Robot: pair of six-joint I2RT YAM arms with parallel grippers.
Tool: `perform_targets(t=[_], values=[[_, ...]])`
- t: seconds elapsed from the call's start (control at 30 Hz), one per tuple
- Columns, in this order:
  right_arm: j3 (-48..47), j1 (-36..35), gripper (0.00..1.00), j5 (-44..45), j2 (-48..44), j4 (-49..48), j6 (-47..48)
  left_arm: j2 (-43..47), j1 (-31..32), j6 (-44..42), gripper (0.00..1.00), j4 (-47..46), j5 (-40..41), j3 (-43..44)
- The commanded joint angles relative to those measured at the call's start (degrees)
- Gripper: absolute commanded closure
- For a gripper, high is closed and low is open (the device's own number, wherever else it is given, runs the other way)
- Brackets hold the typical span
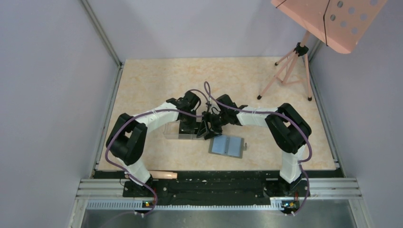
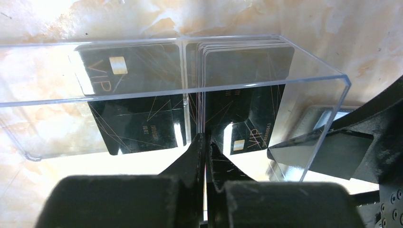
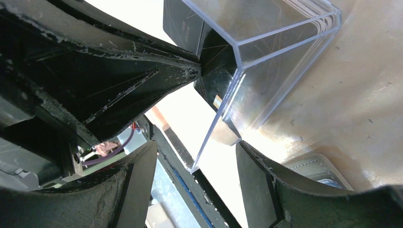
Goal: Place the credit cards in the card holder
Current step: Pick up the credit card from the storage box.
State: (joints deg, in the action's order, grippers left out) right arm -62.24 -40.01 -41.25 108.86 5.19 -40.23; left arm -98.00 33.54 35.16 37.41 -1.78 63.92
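The left tool (image 2: 205,147) is closed, its two fingertips pressed together with only a hairline of light between them. The tips meet at the near wall of the clear box (image 2: 309,118), directly below the stack of credit cards (image 2: 247,64) in the compartment just ahead of the tool and slightly to its right. The glare and reflections in the plastic make it impossible to tell whether a card's edge is caught in that pinch. A thin divider (image 2: 183,80) splits the box. In the compartment ahead and to the left is a single card (image 2: 128,66), black with a gold chip and "VIP" lettering, and the rest of it shows lower in the plastic.

The right tool (image 3: 196,143) stands with its jaws well apart and grips nothing. A lower corner of the clear box sits between its fingers, but whether either finger touches the plastic cannot be made out. Beyond its fingers, the left tool's dark wedge points into the same end of the box. To the right of the right tool, only a stitched gray corner of the card holder (image 1: 227,146) shows, cut off by the finger.

From overhead the two tools crowd together and hide that end of the box. The card holder lies open on the tabletop (image 1: 152,80), blue-gray inside up, just beside the tools on their near side and apart from the box.
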Motion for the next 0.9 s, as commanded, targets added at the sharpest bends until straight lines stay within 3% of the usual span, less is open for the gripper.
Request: perform_targets(t=[0.0,0.4,0.63,0.87], values=[[-1.3,-0.9,0.38,-0.7,-0.6,-1.7,0.6,0.6,1.3,-0.6,1.00,0.8,-0.2,3.3],[-1.1,-0.9,0.38,-0.7,-0.5,-1.6,0.8,2.2,1.8,-1.4,1.00,2.2,0.1,5.8],[-0.9,-0.9,0.38,-0.7,-0.5,-1.6,0.8,-2.6,2.4,-3.7,0.84,5.5,1.2,6.9],[-0.9,-0.9,0.38,-0.6,-0.5,-1.7,0.9,-5.0,4.1,-3.6,0.75,7.2,4.5,8.5]])
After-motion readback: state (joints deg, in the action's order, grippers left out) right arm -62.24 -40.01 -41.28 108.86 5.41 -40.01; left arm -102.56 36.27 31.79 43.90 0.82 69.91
